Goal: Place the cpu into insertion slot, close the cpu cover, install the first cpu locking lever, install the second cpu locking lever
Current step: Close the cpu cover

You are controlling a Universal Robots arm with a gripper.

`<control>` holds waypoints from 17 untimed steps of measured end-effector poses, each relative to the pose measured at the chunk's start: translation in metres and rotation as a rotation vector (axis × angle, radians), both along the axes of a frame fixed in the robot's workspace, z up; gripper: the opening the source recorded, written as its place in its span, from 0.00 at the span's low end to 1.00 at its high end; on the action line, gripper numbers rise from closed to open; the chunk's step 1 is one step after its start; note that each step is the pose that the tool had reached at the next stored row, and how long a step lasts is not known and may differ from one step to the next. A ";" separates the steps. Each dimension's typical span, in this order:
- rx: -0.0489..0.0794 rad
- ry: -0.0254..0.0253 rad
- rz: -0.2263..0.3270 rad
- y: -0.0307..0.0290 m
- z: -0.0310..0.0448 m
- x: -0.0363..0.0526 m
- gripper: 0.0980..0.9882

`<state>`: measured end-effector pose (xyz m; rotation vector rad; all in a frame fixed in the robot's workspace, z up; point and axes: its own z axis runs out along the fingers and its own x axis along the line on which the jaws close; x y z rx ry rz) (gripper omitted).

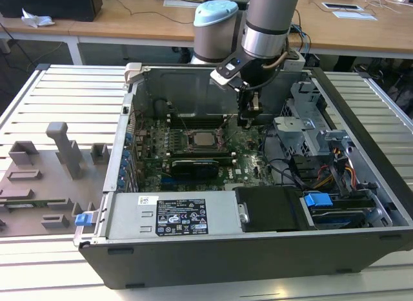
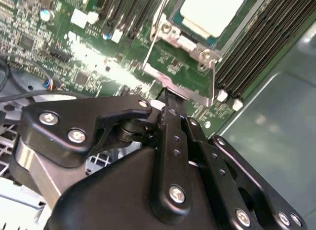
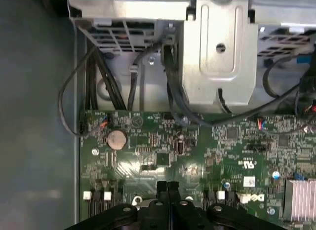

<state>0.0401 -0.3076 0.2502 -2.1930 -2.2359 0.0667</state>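
My claw [image 1: 248, 119], pressed together and empty near the exterior view's centre, sits just beside the cover [image 2: 197, 52] over the chip [image 2: 212, 13]; slipping off could gouge the board [image 2: 89, 67]

Wooden desk [image 1: 129, 20] behind; slatted metal table [image 1: 55, 94] underneath.

Robotics lab: arm [image 1: 268, 23] over opened computer case [image 1: 193, 262] on slatted metal surface [image 1: 64, 94]; cable-strewn wooden desks [image 1: 129, 23] behind.

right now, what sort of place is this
Probably a robotics lab or workshop: a robot arm reaches into an open computer case on a slatted metal table, with wooden desks behind.
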 end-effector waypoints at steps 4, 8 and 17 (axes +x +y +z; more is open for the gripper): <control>0.000 -0.0001 0.000 0.0000 -0.0001 -0.0101 0.01; 0.000 -0.0002 0.000 0.0000 -0.0006 -0.0201 0.01; 0.000 -0.0001 0.000 0.0000 -0.0035 -0.0385 0.01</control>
